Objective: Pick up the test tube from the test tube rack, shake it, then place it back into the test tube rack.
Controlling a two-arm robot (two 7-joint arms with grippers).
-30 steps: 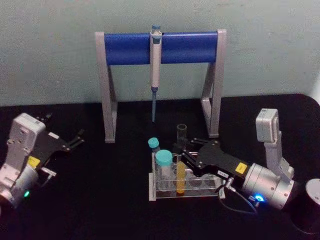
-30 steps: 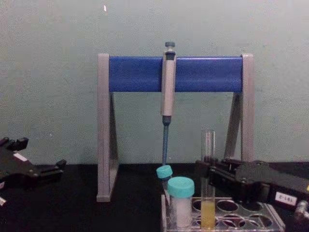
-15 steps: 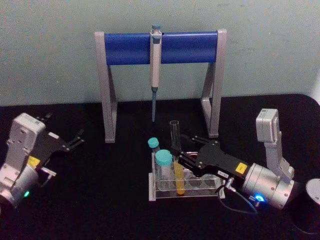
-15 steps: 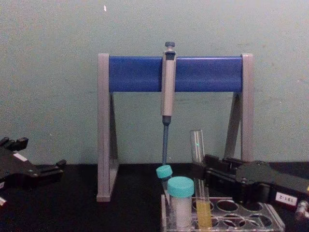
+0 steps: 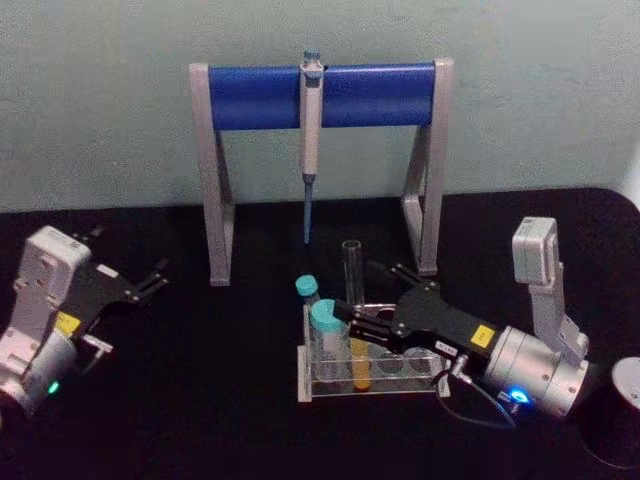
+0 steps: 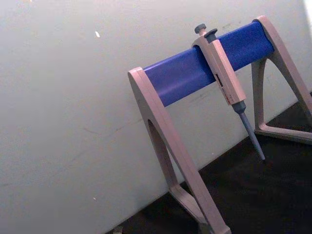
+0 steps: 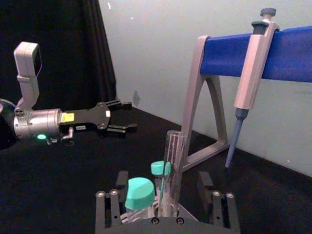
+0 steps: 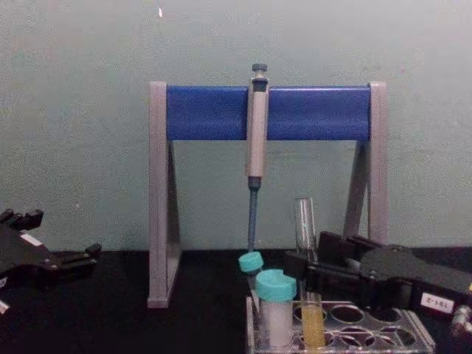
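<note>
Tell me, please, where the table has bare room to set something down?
Bare table lies between the parked left gripper and the rack, and under the pipette stand. The rack is crowded: capped tubes, test tube, right gripper around it.

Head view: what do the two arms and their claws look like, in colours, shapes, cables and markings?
Both arms end in silver cylindrical wrists with a grey boxy camera module on top. The left claw and right claw are flat black bodies with thin black fingers and yellow labels. The left wrist shows a green light; the right shows a blue light and a thin grey cable.
</note>
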